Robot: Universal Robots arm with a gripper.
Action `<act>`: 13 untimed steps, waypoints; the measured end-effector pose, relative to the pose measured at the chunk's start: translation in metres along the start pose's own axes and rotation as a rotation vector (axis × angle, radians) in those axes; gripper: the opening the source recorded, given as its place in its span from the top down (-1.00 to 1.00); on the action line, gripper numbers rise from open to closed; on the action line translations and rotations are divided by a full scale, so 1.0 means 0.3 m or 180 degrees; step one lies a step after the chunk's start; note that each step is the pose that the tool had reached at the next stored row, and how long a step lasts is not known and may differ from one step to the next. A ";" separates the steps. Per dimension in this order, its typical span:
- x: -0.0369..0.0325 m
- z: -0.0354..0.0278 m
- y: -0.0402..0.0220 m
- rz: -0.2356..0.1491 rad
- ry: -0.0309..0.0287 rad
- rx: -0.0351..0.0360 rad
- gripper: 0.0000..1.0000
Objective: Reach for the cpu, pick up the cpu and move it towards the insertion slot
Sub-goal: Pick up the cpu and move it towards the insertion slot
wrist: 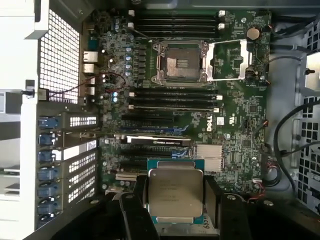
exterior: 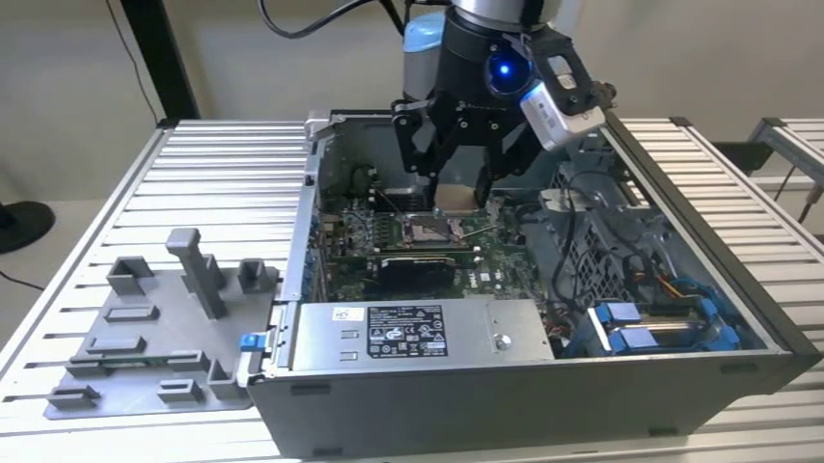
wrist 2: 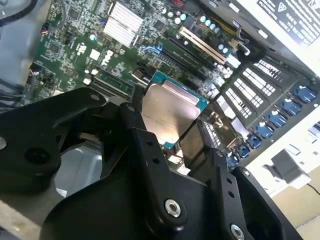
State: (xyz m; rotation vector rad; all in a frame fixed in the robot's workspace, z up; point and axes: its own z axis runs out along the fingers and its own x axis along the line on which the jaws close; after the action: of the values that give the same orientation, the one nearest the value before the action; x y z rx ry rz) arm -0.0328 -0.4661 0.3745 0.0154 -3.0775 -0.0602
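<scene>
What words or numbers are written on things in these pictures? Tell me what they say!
Logo on the green circuit board, first wrist view: "DELL".
Black-and-white label on the silver box, exterior view: print too small.
White label, second wrist view: cut off and blurred.
Top of the cpu, gripped by the end effector: faint print, too blurred.
Other white marks on the green circuit board, first wrist view: too small.

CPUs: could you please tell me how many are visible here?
1: the cpu, held in the gripper, hangs apart from the insertion slot, whose centre looks empty.
</scene>
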 end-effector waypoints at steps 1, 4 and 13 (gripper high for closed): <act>-0.007 -0.001 0.000 0.0000 0.0000 0.0000 1.00; -0.029 -0.002 0.000 0.0000 0.0002 0.0000 1.00; -0.084 -0.005 -0.001 0.0000 0.0003 0.0000 1.00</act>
State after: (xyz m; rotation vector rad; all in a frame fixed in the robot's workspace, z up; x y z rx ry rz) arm -0.0076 -0.4661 0.3745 0.0153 -3.0765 -0.0602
